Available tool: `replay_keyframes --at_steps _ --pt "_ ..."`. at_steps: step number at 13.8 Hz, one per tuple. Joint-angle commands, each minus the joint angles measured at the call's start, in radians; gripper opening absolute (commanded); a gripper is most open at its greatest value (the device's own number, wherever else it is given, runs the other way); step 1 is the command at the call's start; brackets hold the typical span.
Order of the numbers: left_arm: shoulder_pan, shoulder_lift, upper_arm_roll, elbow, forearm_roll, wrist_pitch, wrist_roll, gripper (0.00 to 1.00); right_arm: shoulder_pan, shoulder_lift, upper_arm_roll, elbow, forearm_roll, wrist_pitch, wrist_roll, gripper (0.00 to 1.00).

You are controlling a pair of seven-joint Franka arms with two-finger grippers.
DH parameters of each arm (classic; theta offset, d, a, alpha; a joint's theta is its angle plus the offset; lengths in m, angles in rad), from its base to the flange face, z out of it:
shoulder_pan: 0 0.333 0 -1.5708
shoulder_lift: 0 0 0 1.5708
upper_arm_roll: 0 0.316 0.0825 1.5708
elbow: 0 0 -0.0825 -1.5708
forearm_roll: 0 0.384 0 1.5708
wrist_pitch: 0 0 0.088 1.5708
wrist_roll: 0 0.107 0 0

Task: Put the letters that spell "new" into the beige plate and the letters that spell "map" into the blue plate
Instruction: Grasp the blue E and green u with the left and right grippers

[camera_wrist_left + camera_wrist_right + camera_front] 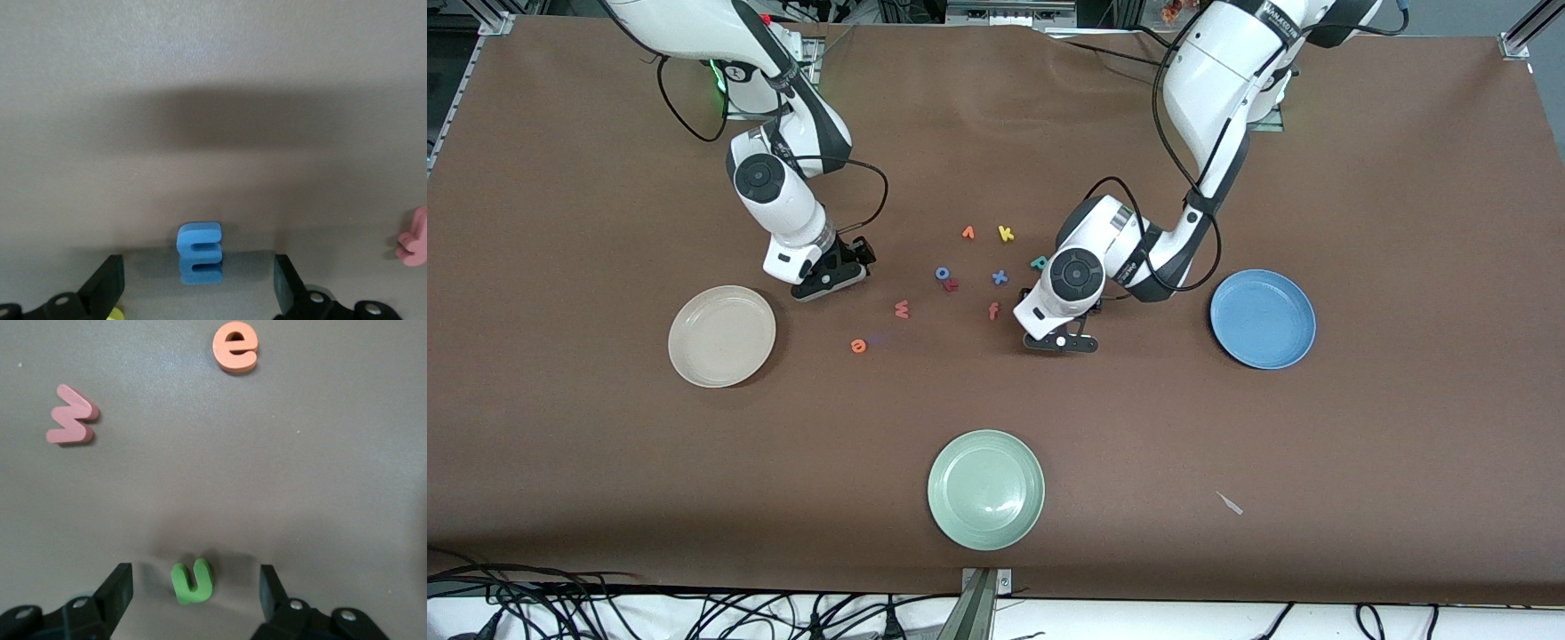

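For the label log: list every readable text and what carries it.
"e": orange foam letter
"w": salmon foam letter
"u": green foam letter
"m": blue foam letter
"k": yellow foam letter
"x": second blue foam letter
"f": red foam letter
Other foam letters and print on the left arm: too small to read.

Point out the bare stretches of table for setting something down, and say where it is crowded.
Bare cloth lies between the beige plate and the pale green plate, and between that plate and the blue plate, apart from a small scrap. Crowded: the letter cluster mid-table, flanked by the right gripper and left gripper, each low over a letter.
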Motion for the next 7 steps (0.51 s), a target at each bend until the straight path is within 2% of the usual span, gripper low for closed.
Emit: replay_keyframes --at_steps 1,2,4,7 --pt "-0.012 -0.007 0.012 0.0 -0.011 -0.002 0.001 0.35 0.002 0.02 -0.002 0.0 -0.004 0.035 -0.019 0.8" --pt "-0.012 -0.008 0.012 0.0 -0.011 -0.002 0.001 0.16 0.002 0.02 -0.001 0.0 -0.004 0.032 -0.027 0.74" --pt "-0.008 -0.013 0.012 0.0 -0.011 -0.003 0.007 0.01 0.002 0.012 -0.002 -0.001 -0.004 0.022 -0.048 0.64" --pt "0.0 -0.022 0.012 0.003 -0.011 -0.012 0.009 0.0 0.002 0.003 -0.002 -0.001 -0.004 -0.011 -0.048 0.55"
